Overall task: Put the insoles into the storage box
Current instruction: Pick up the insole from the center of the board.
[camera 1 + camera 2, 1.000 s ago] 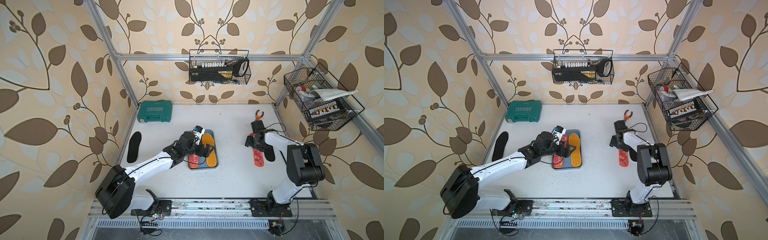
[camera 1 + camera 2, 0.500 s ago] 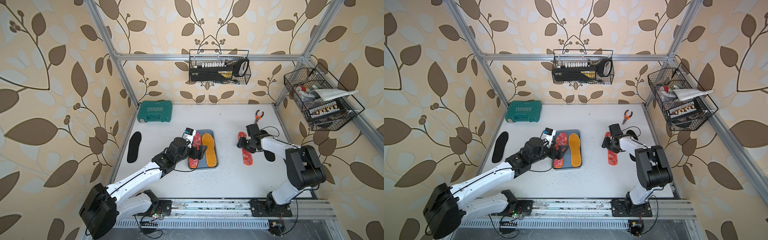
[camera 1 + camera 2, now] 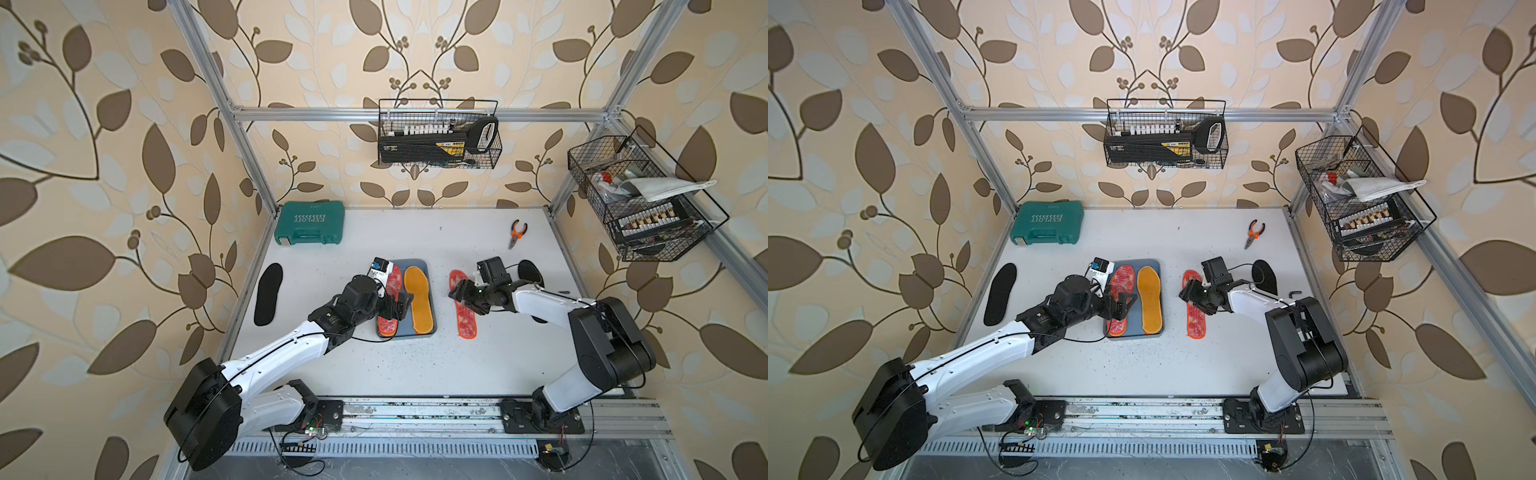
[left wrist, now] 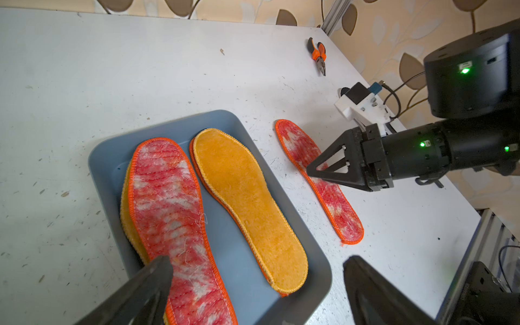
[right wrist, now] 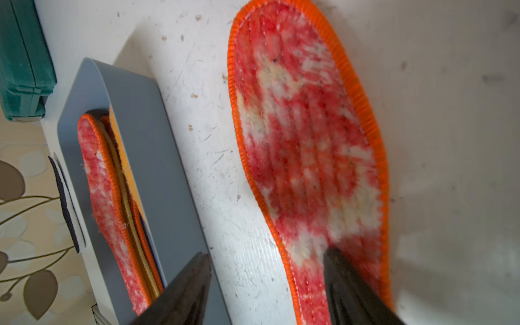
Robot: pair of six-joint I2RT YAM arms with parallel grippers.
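Now: the step in hand, by my reading, is picking up the loose red-white insole (image 3: 465, 320). It lies flat on the table (image 3: 415, 374) at the centre of both top views, just right of the storage box (image 3: 434, 316) and apart from it.

The right gripper (image 5: 266, 256) is over the insole's middle, jaws apart, holding nothing. In the right wrist view one finger is over bare table between box and insole, the other over the fleece. Whether either touches, I cannot tell.

You have the box-side edge bracketed. Go down until the inner finger meets the table, then close on the orange edging. Expect a thin, floppy piece that droops at both ends. Lift clear of the box wall, square the insole to the box and lay it lengthwise, because the fit looks tight.

Mind the left gripper (image 3: 400, 304). It hangs wide open and empty over the red-white insole (image 4: 168, 197) in the box, beside the mustard insole (image 4: 244, 197). Clear it before you bring the load in.

Pose: both arms rise from the lower edge of the frame. The left arm (image 3: 282, 349) is stretched up-right to the box. The right arm (image 3: 548, 301) is folded, forearm reaching left.

Farther up, a black insole (image 3: 268, 299) lies at table left. A second black insole (image 3: 530, 270) is partly hidden behind the right wrist.
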